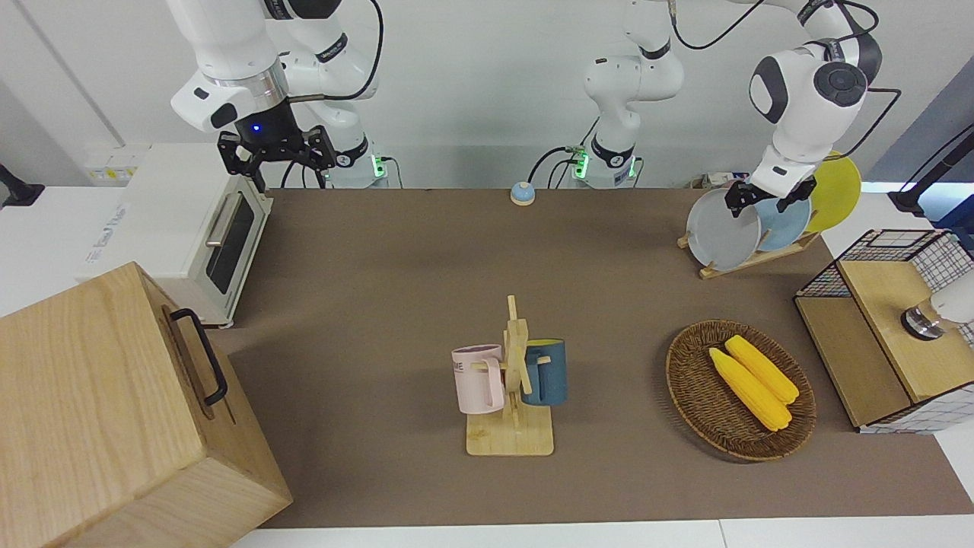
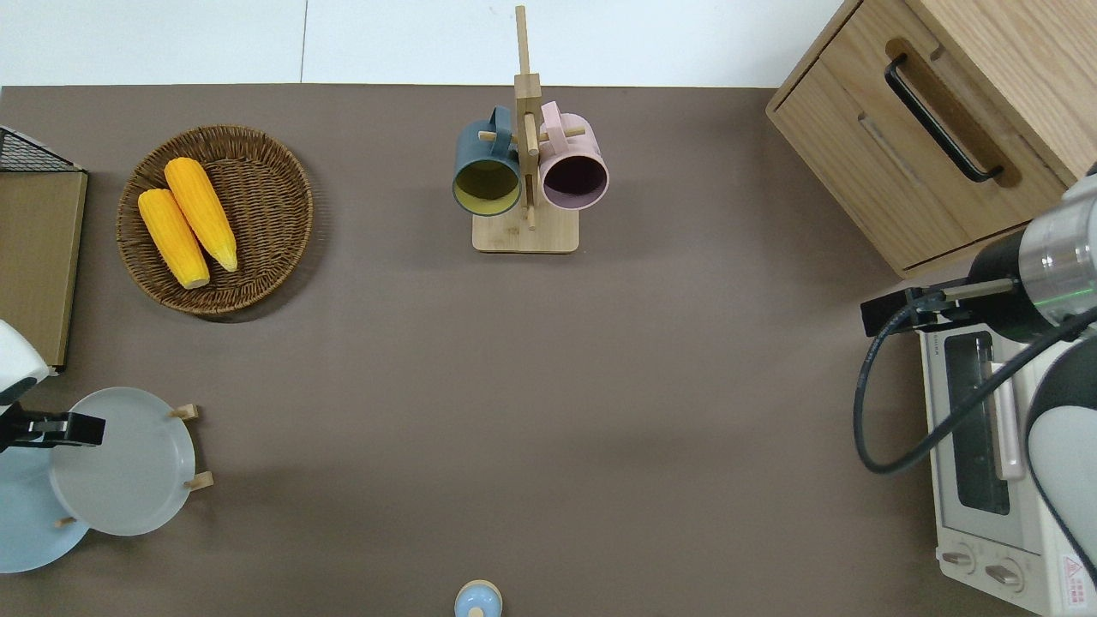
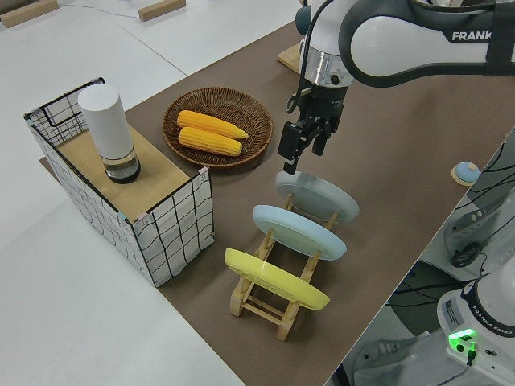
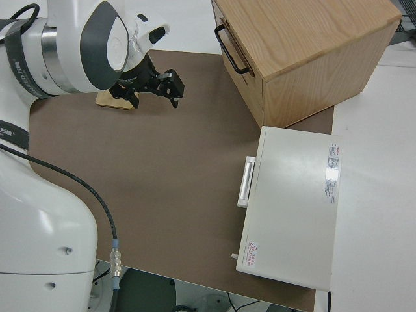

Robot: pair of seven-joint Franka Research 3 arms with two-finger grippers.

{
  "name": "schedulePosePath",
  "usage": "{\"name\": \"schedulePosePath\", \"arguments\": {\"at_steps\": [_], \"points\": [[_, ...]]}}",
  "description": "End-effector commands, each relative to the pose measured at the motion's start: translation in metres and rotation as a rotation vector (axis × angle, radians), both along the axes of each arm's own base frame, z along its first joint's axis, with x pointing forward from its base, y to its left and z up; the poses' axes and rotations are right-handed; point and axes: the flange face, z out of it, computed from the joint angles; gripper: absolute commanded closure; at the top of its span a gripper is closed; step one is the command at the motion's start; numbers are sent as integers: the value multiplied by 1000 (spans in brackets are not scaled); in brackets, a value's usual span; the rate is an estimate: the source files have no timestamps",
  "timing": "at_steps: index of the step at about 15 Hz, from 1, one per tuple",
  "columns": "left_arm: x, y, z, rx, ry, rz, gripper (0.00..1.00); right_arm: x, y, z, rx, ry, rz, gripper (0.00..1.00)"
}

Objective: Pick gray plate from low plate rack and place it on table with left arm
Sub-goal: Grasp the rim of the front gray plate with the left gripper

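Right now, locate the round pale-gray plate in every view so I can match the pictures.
Front view: gray plate stands in the low wooden plate rack, under the left gripper.
Overhead view: at the left arm's end of the table.
Left side view: the rack's slot nearest the wicker basket.
Right side view: not in it.
Shared landmark: the light-blue plate beside it.

Pale gray plate (image 1: 721,230) leans in low plate rack (image 3: 278,301).
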Motion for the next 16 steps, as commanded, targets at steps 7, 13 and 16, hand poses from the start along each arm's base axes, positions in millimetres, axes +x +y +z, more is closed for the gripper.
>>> {"name": "schedulePosePath", "arguments": {"at_steps": [7, 13, 16], "points": [[-22, 9, -13, 4, 34, 14, 621, -2, -1, 4, -2, 4, -14, 17], [-21, 6, -12, 5, 33, 11, 920, -2, -1, 4, -3, 2, -14, 17], [-18, 5, -9, 7, 25, 8, 1000, -2, -1, 4, -2, 2, -14, 17]]}}
